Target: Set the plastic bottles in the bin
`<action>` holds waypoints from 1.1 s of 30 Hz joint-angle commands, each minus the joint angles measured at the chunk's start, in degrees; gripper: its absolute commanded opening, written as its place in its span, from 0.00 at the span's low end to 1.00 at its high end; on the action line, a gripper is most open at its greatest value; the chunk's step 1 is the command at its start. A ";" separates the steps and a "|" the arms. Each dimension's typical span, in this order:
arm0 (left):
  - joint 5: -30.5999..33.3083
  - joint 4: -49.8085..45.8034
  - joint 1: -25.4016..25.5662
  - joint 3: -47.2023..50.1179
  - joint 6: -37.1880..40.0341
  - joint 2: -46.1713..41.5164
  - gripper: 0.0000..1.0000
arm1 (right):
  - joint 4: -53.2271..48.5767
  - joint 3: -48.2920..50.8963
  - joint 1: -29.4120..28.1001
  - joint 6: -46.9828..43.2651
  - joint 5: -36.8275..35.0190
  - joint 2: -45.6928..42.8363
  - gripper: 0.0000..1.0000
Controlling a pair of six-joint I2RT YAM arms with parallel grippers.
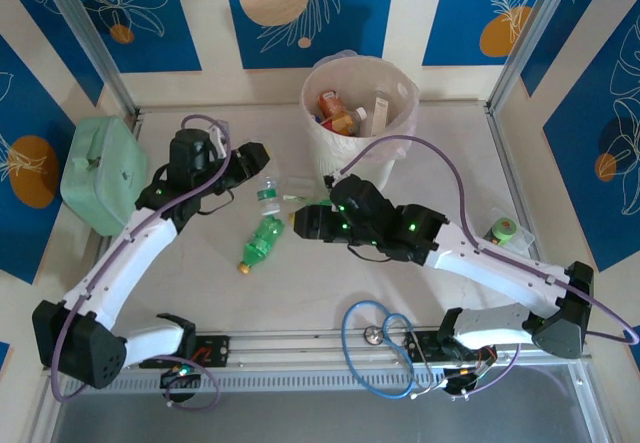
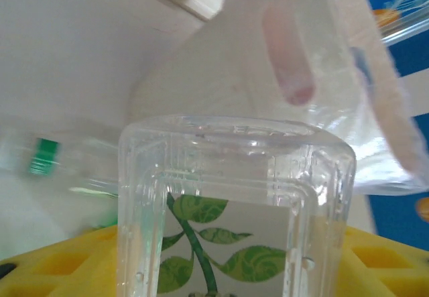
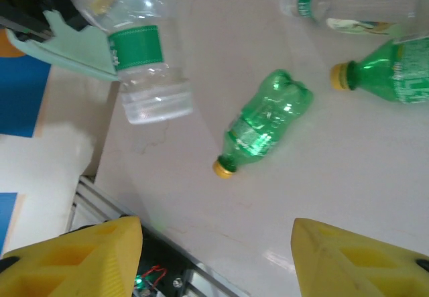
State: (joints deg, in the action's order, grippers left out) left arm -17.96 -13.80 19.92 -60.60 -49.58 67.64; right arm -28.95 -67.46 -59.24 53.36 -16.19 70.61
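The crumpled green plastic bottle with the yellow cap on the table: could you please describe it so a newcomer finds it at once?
Start at the round cream bin at the back of the white table. In front of it lies the crumpled green plastic bottle, cap toward the near edge. Unlike the clear green-labelled bottle just behind it, it is green all over.

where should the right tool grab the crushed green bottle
Across the middle of the crushed green bottle, coming straight down. It lies flat on its side, and the neck by its yellow cap tapers, so would likely slip.
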 commanded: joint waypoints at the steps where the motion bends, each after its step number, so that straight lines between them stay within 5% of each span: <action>1: -7.28 10.41 -0.42 3.38 -12.20 -2.13 0.63 | 7.10 0.16 0.09 0.09 5.73 0.62 0.61; 11: -11.11 18.97 -0.15 9.82 -22.96 -5.75 0.65 | 9.65 0.37 3.06 1.64 10.32 3.11 0.64; 18: -12.97 20.56 0.16 10.06 -25.10 -6.29 0.65 | 7.32 -3.84 4.17 1.17 12.00 6.91 0.68; 33: -14.57 19.20 0.59 10.76 -24.58 -5.94 0.63 | 5.92 -6.29 4.29 -0.46 10.87 8.06 0.57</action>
State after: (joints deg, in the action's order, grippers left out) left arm -30.33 3.86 20.12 -50.63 -73.30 62.52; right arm -21.74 -71.90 -55.35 54.02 -5.32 78.46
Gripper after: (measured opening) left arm 0.633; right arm 0.574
